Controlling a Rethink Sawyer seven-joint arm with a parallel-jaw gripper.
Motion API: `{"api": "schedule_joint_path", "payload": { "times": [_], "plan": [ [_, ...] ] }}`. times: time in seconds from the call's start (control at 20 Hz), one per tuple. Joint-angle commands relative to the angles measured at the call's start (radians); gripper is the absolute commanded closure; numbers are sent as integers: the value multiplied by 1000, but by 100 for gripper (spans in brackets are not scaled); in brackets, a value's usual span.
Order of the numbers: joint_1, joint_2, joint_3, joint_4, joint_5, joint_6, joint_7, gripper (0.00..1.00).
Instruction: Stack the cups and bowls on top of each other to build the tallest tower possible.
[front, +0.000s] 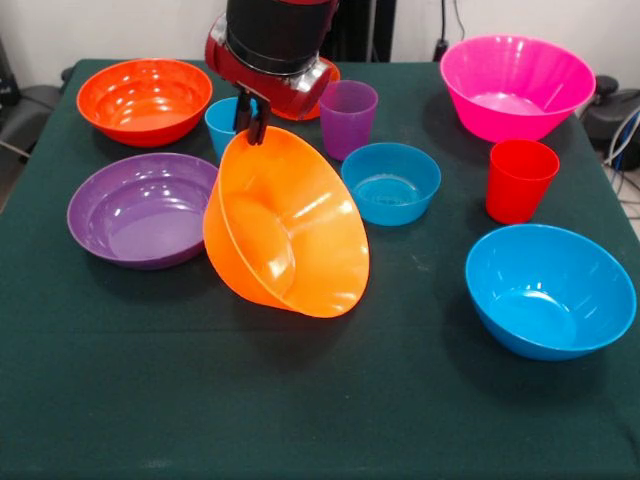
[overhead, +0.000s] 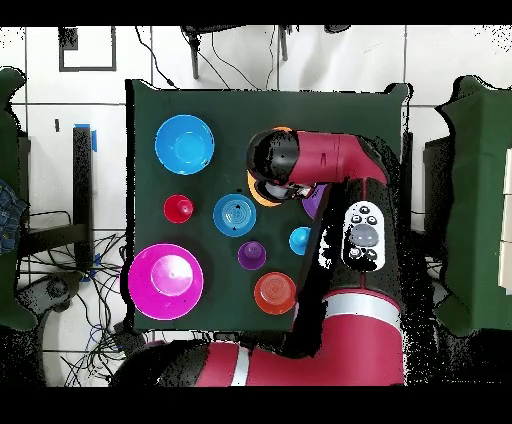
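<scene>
My gripper (front: 252, 125) is shut on the rim of the large orange bowl (front: 290, 225), which hangs steeply tilted at mid-table with its inside facing the camera. In the overhead view the arm hides all but a sliver of the bowl (overhead: 262, 192). Left of it lies the purple bowl (front: 145, 208), behind that the red-orange bowl (front: 145, 100). The light blue cup (front: 225, 125) and purple cup (front: 348, 118) flank the gripper. To the right are the small blue bowl (front: 390, 182), red cup (front: 520, 180), large blue bowl (front: 550, 290) and pink bowl (front: 515, 85). No tower shows; each piece stands alone.
A small orange bowl (overhead: 274, 292) sits near the table's robot-side edge, mostly hidden behind the arm in the front view. The dark green table (front: 300, 400) has open cloth along its front edge. Cables and chairs surround the table.
</scene>
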Motion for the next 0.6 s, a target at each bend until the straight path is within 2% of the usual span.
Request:
{"api": "schedule_joint_path", "payload": {
  "times": [0.05, 0.35, 0.6],
  "plan": [
    [-78, -47, 121, 71, -3, 61, -234, 100],
    [-82, -39, 118, 63, -29, 63, -203, 100],
    [-90, -42, 130, 58, -20, 128, -210, 100]
  ]
}}
